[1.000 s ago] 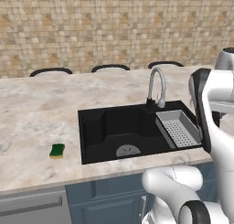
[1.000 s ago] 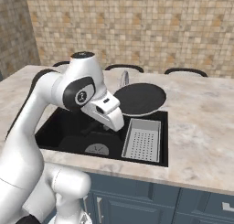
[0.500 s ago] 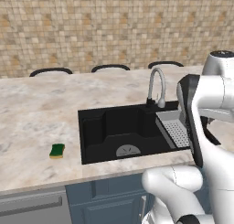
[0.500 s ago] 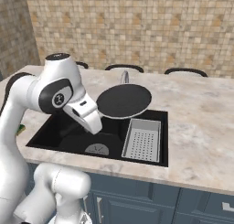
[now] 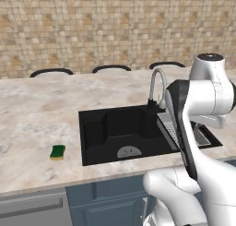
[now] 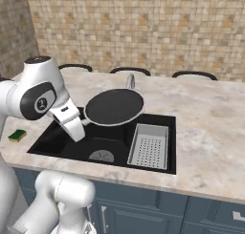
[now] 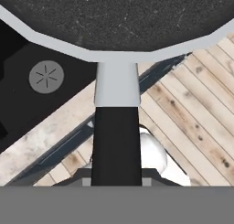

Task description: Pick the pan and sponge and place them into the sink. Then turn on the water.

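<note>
Right base view, round black pan (image 6: 114, 106) with grey rim held level over sink (image 6: 57, 140), gripper (image 6: 85, 123) clamped on its handle.

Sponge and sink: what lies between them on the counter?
Bare marble counter; in the left base view nothing sits between the sponge and the sink rim.

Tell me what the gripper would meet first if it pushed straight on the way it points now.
The gripper is already clamped on the handle of the pan, so the handle itself lies first in its line; depth beyond that is unclear.
</note>
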### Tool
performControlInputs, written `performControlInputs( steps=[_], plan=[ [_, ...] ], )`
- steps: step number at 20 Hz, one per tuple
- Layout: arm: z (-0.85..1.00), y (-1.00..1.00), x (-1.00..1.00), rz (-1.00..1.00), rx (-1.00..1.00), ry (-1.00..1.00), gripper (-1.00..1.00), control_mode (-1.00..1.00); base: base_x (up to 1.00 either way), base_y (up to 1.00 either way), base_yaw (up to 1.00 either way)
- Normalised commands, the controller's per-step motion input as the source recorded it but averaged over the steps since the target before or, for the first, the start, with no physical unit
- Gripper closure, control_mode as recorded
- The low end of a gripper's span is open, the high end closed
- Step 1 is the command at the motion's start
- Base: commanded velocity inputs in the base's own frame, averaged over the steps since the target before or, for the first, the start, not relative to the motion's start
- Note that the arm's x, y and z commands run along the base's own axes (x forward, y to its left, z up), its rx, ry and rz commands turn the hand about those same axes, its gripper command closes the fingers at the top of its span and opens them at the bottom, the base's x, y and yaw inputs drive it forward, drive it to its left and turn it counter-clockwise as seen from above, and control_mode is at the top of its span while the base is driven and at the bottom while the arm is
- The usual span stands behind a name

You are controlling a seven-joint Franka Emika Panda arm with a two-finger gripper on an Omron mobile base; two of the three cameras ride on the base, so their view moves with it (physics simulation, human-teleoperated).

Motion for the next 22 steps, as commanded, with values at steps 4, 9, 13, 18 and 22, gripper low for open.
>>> performControlInputs(
  steps=[4,9,13,18,22],
  plan=[
    [0.01,0.50,-0.02,-0.04,0.02,0.00,1.00,-1.00,0.00,0.00,0.00],
    [0.00,0.58,0.00,-0.01,0.02,0.01,1.00,-1.00,0.00,0.00,0.00],
    [0.00,0.59,0.00,0.00,0.02,0.02,1.00,-1.00,0.00,0.00,0.00],
    [0.00,0.59,0.00,0.00,0.03,0.04,1.00,-1.00,0.00,0.00,0.00],
    [-0.04,0.57,0.03,0.00,0.03,0.06,1.00,-1.00,0.00,0.00,0.00]
  ],
)
